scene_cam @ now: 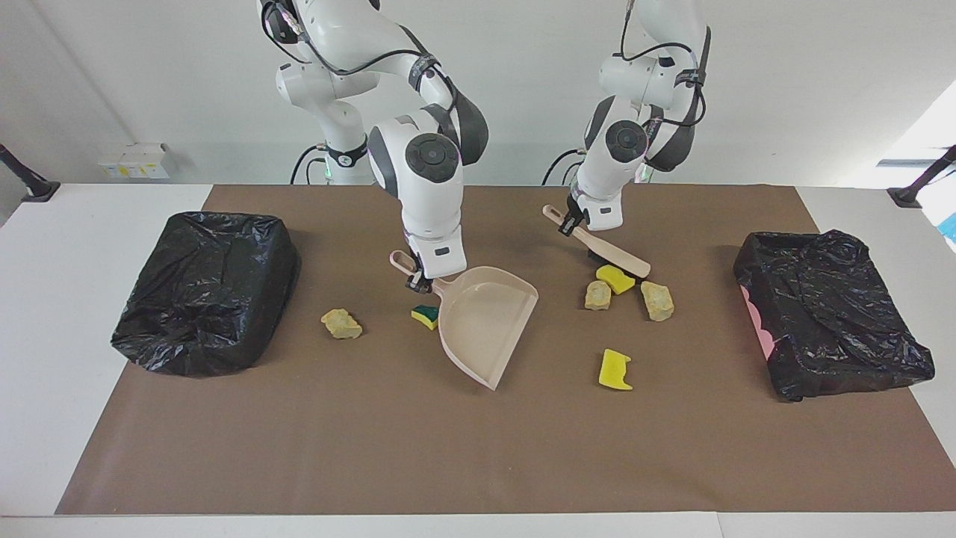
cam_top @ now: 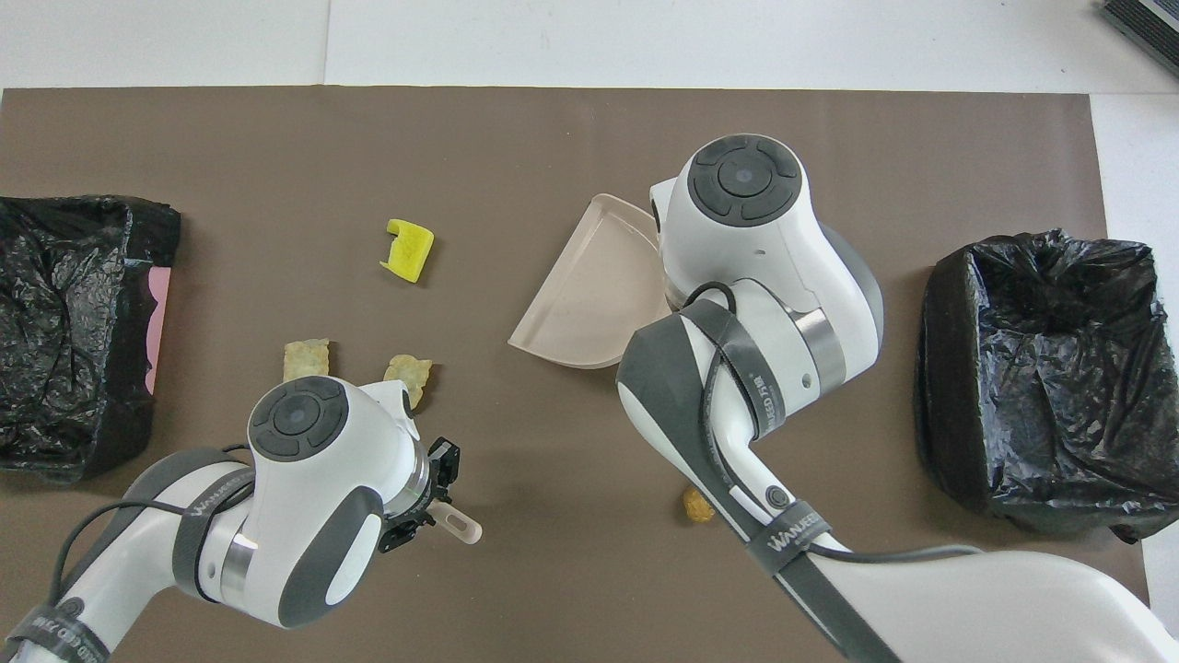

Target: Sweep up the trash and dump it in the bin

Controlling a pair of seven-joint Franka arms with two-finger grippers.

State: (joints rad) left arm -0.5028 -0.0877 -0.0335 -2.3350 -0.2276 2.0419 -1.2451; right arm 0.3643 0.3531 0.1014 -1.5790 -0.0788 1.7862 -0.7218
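The dustpan looked like smooth, matt pinkish plastic, and the bin liners were glossy, crinkled black film. A matt brown paper-like sheet covered the desk — the yellow scraps seemed spongy, the tan chunks rough.

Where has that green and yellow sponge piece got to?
In the facing view, the green-and-yellow sponge piece lies mid-mat beside the dustpan, toward the right arm's end.
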